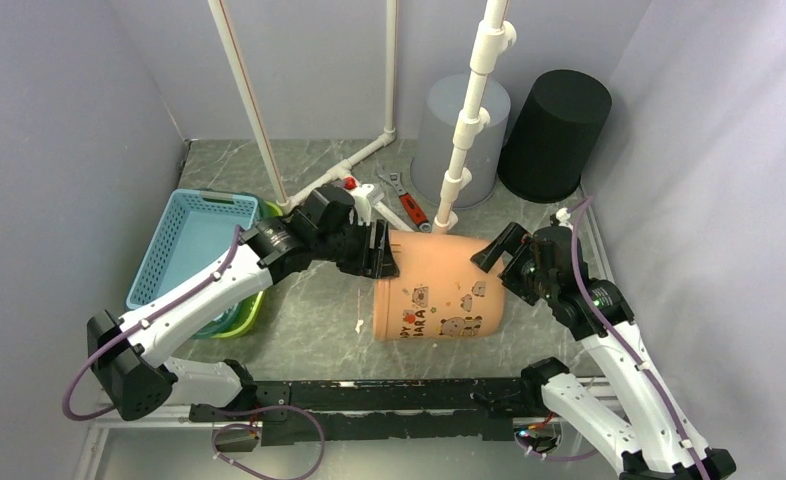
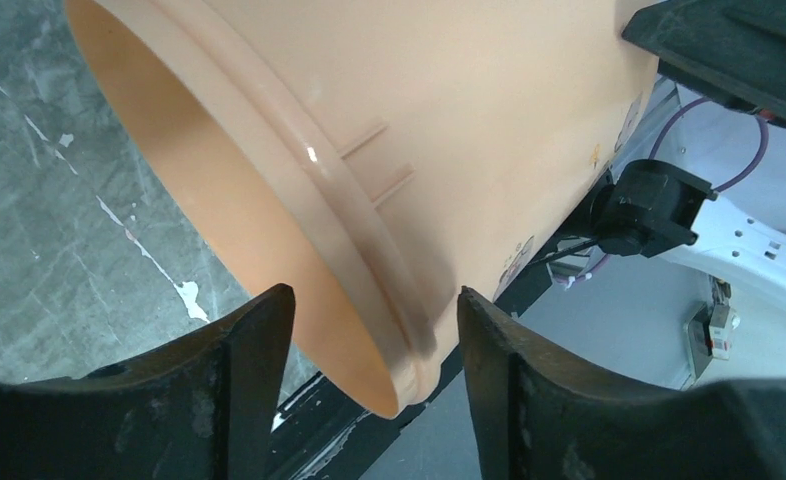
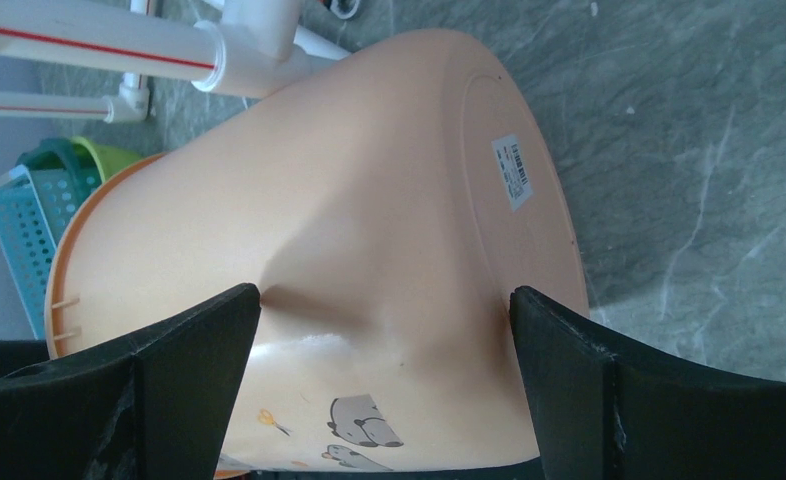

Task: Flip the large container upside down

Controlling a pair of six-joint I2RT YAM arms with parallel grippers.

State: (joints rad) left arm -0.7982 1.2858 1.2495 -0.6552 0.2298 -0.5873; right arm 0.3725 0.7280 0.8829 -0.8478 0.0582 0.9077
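Observation:
The large container (image 1: 437, 288) is a peach tub with cartoon animal prints, tipped on its side between both arms. Its mouth points left and its labelled base (image 3: 517, 175) points right. My left gripper (image 1: 381, 250) is at the mouth. Seen from the left wrist, my left gripper (image 2: 374, 292) straddles the rim (image 2: 369, 250), one finger inside the mouth and one outside, with a gap on each side. My right gripper (image 1: 504, 262) is at the base end. In the right wrist view my right gripper (image 3: 384, 291) is wide open, with the tub's side wall (image 3: 369, 220) bulging between its fingers.
A blue basket (image 1: 194, 240) sits on a green one (image 1: 254, 312) at the left. A white pipe frame (image 1: 466, 140) rises just behind the tub. A grey bin (image 1: 439, 135) and a black bin (image 1: 554, 130) stand at the back right. A red-handled wrench (image 1: 409, 208) lies nearby.

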